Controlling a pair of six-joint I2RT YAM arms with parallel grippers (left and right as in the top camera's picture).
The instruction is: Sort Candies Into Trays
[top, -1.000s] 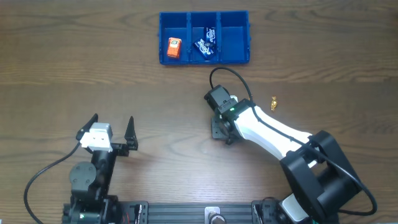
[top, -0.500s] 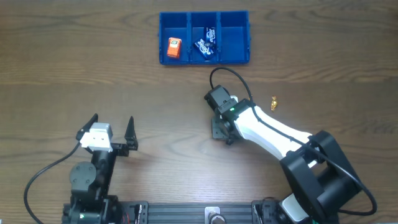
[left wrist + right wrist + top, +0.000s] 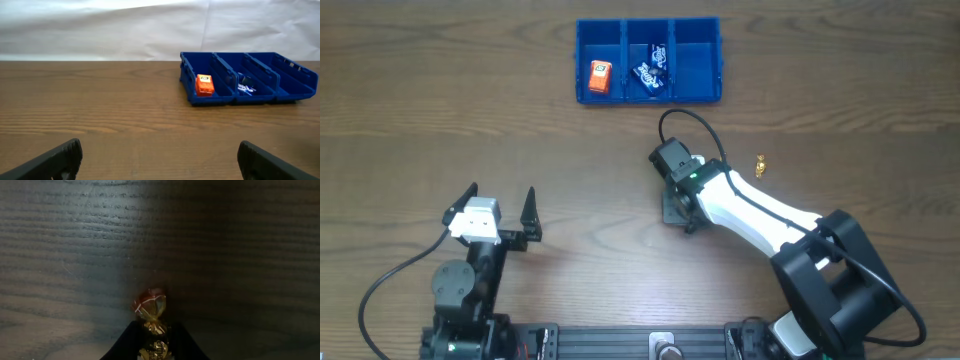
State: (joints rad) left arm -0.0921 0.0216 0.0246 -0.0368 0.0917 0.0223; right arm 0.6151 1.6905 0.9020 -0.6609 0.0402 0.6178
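Candy in a gold and red wrapper (image 3: 150, 305) sits between the fingertips of the right claw (image 3: 151, 336), which is pressed together on the wrapper's lower half, with the twisted top sticking out just ahead of the tips. The candy is right down at the counter (image 3: 75, 240), directly under this claw.

Over the last second almost nothing has moved. The right claw (image 3: 675, 210) has stayed low at the same spot, shifting only a hair, and its cable has barely swayed. I judge the pinch is made but the lift has not begun, so this piece has yet to travel to a compartment.

A second gold candy (image 3: 760, 165) lies loose on the counter, off to the right claw's outer side, near its forearm and apart from the fingers.

The blue tray (image 3: 578, 60) stands well ahead of the right claw, farther from the arm bases. It has three compartments: an orange candy (image 3: 599, 76) in the one on the left arm's side, blue candies (image 3: 652, 70) in the middle, and nothing that I can see in the third.

The left claw (image 3: 501, 195) hangs spread and holds nothing, well apart from the tray in front of it.
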